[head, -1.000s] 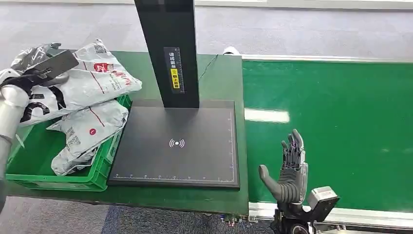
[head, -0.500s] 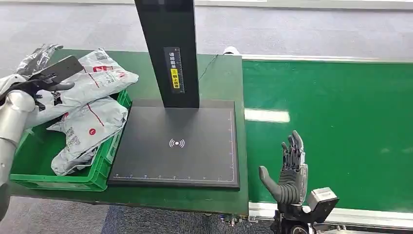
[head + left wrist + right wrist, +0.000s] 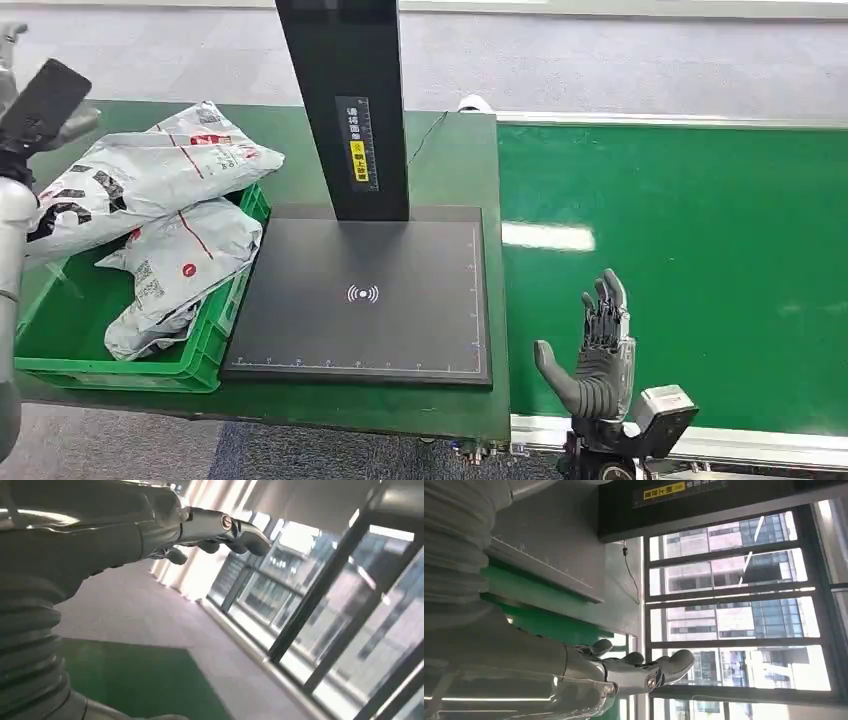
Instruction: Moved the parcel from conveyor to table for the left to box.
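Several grey-white parcels lie piled in a green bin [image 3: 60, 335] at the table's left end. The top parcel [image 3: 150, 170] sprawls across the pile and hangs over the bin's far rim. A second parcel [image 3: 185, 250] lies under it. My left hand [image 3: 42, 98] is raised above and left of the pile, apart from the parcels. In the left wrist view that left hand [image 3: 150, 525] has its fingers stretched out with nothing in them. My right hand [image 3: 597, 355] stands upright and open over the near edge of the conveyor [image 3: 700, 250], empty, as the right wrist view of the right hand [image 3: 614, 675] confirms.
A black scanner pad [image 3: 360, 300] with a tall black column [image 3: 345, 100] stands on the green table [image 3: 450, 160] between the bin and the belt. A metal rail [image 3: 760, 445] borders the belt's near side.
My left hand has lifted up and to the left, off the top parcel, which has settled on the pile in the bin. The right hand has stayed in place.
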Robot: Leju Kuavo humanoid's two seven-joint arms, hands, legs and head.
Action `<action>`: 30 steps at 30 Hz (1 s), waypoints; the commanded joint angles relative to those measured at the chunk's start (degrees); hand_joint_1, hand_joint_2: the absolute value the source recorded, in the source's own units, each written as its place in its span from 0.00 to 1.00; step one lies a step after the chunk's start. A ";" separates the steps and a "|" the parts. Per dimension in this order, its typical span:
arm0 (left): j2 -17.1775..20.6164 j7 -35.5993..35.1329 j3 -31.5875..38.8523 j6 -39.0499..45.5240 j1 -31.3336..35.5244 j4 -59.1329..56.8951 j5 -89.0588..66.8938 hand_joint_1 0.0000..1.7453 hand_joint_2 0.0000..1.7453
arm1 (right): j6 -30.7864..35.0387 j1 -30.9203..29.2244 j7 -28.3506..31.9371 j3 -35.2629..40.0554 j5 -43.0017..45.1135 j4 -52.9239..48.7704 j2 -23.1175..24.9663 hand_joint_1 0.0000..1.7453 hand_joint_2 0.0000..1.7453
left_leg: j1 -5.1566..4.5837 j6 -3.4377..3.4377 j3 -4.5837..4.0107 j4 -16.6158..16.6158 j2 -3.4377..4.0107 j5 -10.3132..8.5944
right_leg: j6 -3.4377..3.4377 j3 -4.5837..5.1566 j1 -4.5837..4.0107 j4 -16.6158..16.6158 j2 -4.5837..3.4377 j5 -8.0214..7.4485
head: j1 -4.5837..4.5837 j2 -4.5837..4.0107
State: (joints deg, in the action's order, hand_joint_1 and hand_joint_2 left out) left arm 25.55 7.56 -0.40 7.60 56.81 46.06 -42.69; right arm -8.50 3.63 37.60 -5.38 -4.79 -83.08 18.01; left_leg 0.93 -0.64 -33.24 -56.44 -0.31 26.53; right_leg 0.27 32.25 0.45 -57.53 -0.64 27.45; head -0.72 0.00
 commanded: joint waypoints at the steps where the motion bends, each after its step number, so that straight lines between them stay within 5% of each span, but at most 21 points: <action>1: -2.89 5.79 13.46 7.82 -8.14 16.32 11.41 0.00 1.00 | 1.73 -1.01 -0.37 1.38 0.49 2.86 -0.45 0.00 1.00 | -0.01 0.03 0.07 0.06 0.08 -0.01 | 0.00 -0.05 0.00 0.07 -0.03 -0.03 | 0.00 0.00; 3: -4.71 9.66 16.11 9.19 -11.72 21.63 17.99 0.00 1.00 | 1.94 -0.80 -0.41 1.51 0.64 2.61 -0.49 0.00 1.00 | -0.01 0.04 0.09 0.08 0.08 -0.01 | 0.00 -0.08 0.00 0.09 -0.02 -0.03 | -0.02 0.00; 6: -9.19 17.12 17.98 11.29 -26.70 36.19 28.58 0.00 1.00 | 2.13 -0.85 -0.50 1.65 0.83 2.87 -0.60 0.00 1.00 | -0.07 0.05 0.20 0.18 0.03 -0.02 | 0.02 -0.17 0.06 0.15 0.00 -0.01 | 0.00 0.00; 11: -23.75 32.44 16.69 11.10 -58.18 58.13 39.11 0.00 1.00 | 2.52 -0.77 -0.54 1.00 1.33 3.33 -1.11 0.00 1.00 | -0.36 0.12 0.82 0.70 0.28 0.01 | 0.12 -0.66 0.35 0.57 -0.22 -0.03 | -0.04 0.00; 18: -35.30 32.44 4.96 -6.17 -67.01 65.22 47.84 0.00 1.00 | 2.74 -0.80 -0.51 0.51 2.20 4.81 -0.88 0.00 1.00 | -0.29 0.17 0.42 0.15 0.62 0.48 | 0.17 -0.25 0.29 0.27 -0.48 0.18 | 0.00 0.00; 22: -41.42 32.44 5.78 -15.07 -68.82 64.95 51.54 0.00 1.00 | 2.82 -0.54 -0.46 -0.07 2.36 5.57 -0.64 0.00 1.00 | -0.28 0.25 0.42 0.13 0.49 0.54 | 0.25 -0.35 0.28 0.31 -0.38 0.22 | -0.02 0.00; 30: -42.35 32.44 1.28 -23.23 -69.43 55.99 52.59 0.00 1.00 | 1.07 0.88 0.22 -0.96 2.81 4.49 -0.14 0.00 1.00 | -0.27 0.20 0.45 0.14 0.26 0.51 | 0.22 -0.39 0.27 0.26 -0.23 0.24 | -0.02 0.00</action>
State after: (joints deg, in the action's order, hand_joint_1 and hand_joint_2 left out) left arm -13.27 40.30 6.12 -13.99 -9.82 108.98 10.84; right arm -5.99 4.09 37.20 -4.87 -2.54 -81.13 17.99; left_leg 0.69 -0.47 -32.97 -56.43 0.06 27.05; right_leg 0.50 32.10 0.70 -57.41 -1.04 27.67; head -0.74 0.00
